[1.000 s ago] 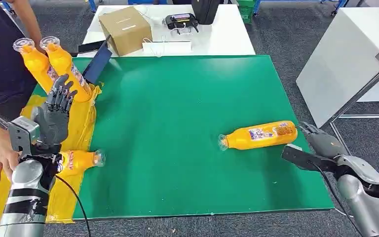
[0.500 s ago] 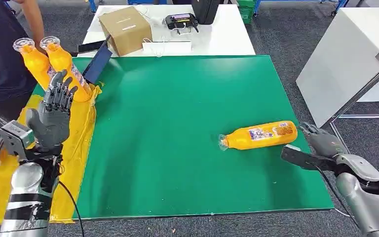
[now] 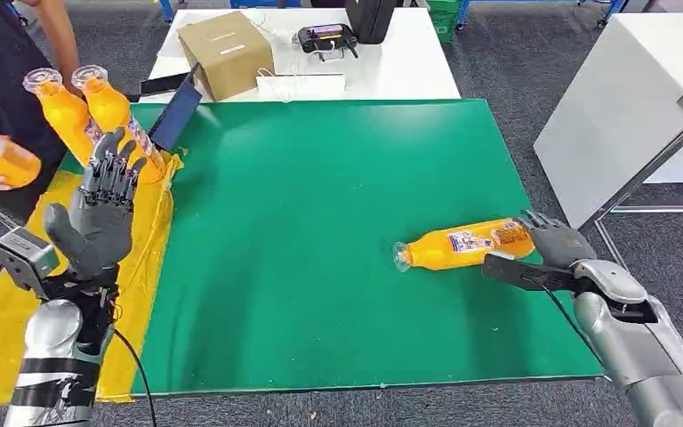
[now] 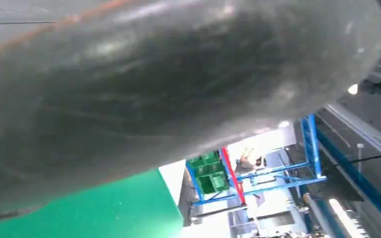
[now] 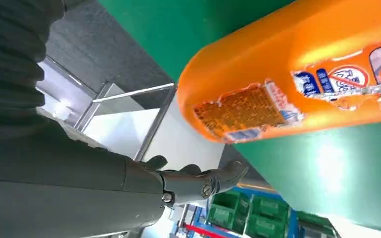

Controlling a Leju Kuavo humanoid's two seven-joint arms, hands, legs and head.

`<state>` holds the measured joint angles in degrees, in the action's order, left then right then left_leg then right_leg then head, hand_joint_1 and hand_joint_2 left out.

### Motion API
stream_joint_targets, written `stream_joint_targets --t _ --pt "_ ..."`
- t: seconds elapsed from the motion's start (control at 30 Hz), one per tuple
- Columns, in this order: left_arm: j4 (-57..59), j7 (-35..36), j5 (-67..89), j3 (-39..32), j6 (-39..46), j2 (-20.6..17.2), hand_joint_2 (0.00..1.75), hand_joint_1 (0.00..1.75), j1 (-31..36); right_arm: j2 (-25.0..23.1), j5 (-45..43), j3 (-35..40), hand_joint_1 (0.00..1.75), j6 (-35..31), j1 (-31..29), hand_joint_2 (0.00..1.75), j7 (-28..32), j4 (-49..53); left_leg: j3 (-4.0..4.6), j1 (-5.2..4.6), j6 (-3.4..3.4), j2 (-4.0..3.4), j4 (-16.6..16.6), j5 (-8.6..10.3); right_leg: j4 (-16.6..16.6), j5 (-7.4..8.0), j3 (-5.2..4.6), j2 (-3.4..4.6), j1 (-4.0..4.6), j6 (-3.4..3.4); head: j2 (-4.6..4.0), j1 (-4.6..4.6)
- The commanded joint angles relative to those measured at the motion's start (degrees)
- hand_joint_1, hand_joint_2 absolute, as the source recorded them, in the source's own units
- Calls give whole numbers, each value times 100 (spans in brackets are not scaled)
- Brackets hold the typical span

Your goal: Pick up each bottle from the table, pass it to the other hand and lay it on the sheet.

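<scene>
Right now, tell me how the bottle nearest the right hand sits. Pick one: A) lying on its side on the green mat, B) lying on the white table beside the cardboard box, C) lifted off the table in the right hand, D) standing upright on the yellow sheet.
A: the orange bottle lies on its side on the green mat, its base towards the open right hand, which has not lifted it.

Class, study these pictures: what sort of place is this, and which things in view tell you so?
Probably a robotics lab or workshop, not a home. A green mat covers the work table, a white bench behind it holds a brown cardboard box and cabled electronics, and blue metal racking with green plastic crates stands in the background.
</scene>
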<state>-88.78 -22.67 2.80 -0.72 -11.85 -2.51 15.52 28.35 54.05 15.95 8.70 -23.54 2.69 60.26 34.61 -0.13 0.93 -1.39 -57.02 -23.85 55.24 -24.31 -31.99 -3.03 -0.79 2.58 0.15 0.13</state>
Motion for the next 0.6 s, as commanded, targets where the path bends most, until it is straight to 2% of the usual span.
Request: stream_joint_targets --t 0.03,0.4,0.6 --pt "217 -3 -48 -25 -30 64 0 0 107 -351 15 394 0 -24 -608 175 37 -967 -12 4 -5 -5 1 -3 -3 1 9 26 2 -7 0 -2" --pt "297 -74 -117 -58 -99 42 0 0 203 -636 97 656 0 -32 -1151 175 166 -1858 -18 6 -8 -10 -1 -7 -1 0 13 40 3 -11 0 0" --pt "287 -70 -116 -54 -100 42 0 0 210 -669 118 688 0 -42 -1211 175 167 -1914 -16 5 -7 -2 -4 -7 2 -4 13 33 2 -11 0 0"
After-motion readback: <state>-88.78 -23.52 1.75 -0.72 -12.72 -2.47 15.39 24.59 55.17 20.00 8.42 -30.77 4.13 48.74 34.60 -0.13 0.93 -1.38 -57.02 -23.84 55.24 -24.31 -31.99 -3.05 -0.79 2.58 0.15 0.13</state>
